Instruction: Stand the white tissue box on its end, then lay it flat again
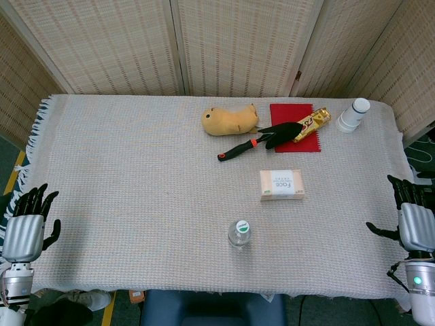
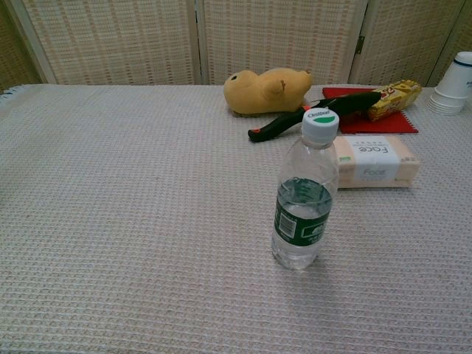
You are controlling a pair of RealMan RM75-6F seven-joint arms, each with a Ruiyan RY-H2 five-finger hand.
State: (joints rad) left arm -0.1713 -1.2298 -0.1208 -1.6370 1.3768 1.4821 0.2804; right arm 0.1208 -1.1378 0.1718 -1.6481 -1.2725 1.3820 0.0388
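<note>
The white tissue box (image 1: 281, 184) lies flat on the woven cloth, right of centre, its "Face" label up; the chest view shows the box (image 2: 376, 161) partly behind the water bottle. My left hand (image 1: 26, 223) hovers off the table's front left corner with fingers spread and nothing in it. Beyond the right edge, my right hand (image 1: 412, 217) is likewise spread and holds nothing. Both hands are far from the box and appear only in the head view.
A clear water bottle (image 1: 239, 233) stands in front of the box. Behind the box lie a black trowel (image 1: 267, 138), a red cloth (image 1: 295, 126), a gold snack pack (image 1: 312, 123) and a yellow plush toy (image 1: 230, 121). Stacked white cups (image 1: 353, 115) stand at far right.
</note>
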